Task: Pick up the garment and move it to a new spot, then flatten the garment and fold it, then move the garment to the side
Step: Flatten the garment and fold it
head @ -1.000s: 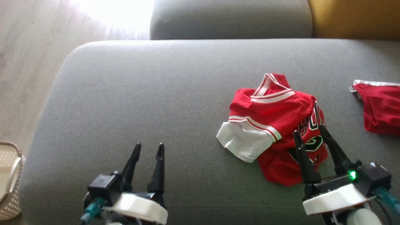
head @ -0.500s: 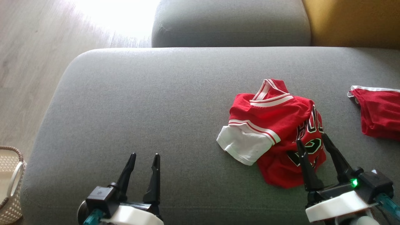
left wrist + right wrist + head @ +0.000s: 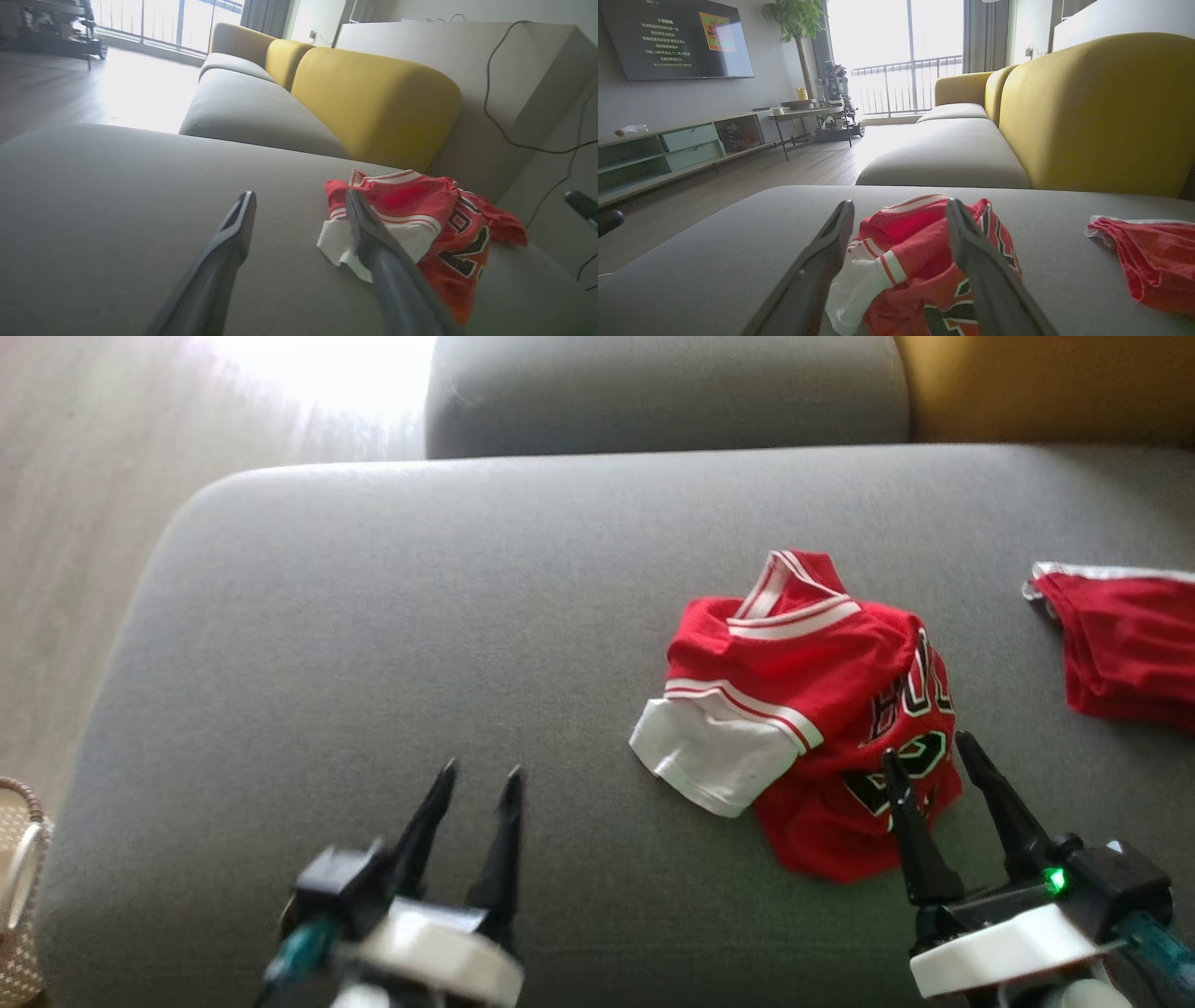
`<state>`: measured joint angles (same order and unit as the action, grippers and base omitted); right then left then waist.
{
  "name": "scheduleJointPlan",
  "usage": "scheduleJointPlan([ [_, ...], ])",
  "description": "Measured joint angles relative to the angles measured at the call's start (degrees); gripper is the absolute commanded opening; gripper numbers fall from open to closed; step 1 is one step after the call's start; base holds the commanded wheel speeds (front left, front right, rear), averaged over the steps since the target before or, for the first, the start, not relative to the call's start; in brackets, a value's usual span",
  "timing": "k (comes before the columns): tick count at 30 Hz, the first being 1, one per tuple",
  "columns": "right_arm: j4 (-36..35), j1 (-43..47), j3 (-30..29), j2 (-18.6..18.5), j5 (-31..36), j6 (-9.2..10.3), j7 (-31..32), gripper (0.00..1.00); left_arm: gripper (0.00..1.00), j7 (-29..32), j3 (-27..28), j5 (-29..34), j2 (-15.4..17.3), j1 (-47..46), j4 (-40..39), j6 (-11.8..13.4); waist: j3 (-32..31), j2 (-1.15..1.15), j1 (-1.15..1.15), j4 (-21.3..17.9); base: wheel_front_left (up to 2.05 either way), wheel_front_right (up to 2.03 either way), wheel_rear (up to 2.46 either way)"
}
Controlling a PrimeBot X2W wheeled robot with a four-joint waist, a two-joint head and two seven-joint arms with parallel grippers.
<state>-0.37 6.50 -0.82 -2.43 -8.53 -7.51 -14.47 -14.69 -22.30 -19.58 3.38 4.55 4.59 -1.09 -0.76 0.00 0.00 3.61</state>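
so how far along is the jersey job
Done: nothing yet; the red jersey lies crumpled on the grey cushion, ungripped. In hand: the right gripper is open, fingers at the garment's near edge, apparently lining up a grasp; the left gripper is open over bare cushion. Left: pick up, move, flatten, fold, set aside. A second red garment lies to the right.

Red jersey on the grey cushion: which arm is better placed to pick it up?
Right. The open right pincer overlaps the red jersey's near edge in the head view and frames it in the right wrist view. The left pincer, also open, is over bare grey cushion, apart from the jersey.
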Motion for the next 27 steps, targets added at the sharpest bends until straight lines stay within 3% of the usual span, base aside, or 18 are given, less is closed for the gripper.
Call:
scheduleJointPlan([
  [9, -1.37, -3.08, 0.78, 0.04, 1.19, 0.00, 0.00, 1.00, 1.00, 0.08, -8.47, -4.00, -0.31, -21.78, 8.22, -2.57, 5.79, 0.00, 0.02, -3.61, 0.00, 0.00, 0.00],
  [19, -2.15, -7.19, 0.90, 0.04, 1.56, 0.00, 0.00, 1.00, 1.00, 5.67, -17.27, -12.01, -0.76, -39.10, 20.41, -4.45, 13.40, 0.00, 0.02, -8.77, 0.00, 0.00, 0.00],
  [27, -2.92, -9.75, 1.29, 0.04, 1.27, 0.00, 0.00, 1.00, 1.00, 10.84, -20.52, -15.84, -0.96, -46.36, 29.61, -2.34, 17.18, 0.00, 0.01, -12.14, 0.00, 0.00, 0.00],
])
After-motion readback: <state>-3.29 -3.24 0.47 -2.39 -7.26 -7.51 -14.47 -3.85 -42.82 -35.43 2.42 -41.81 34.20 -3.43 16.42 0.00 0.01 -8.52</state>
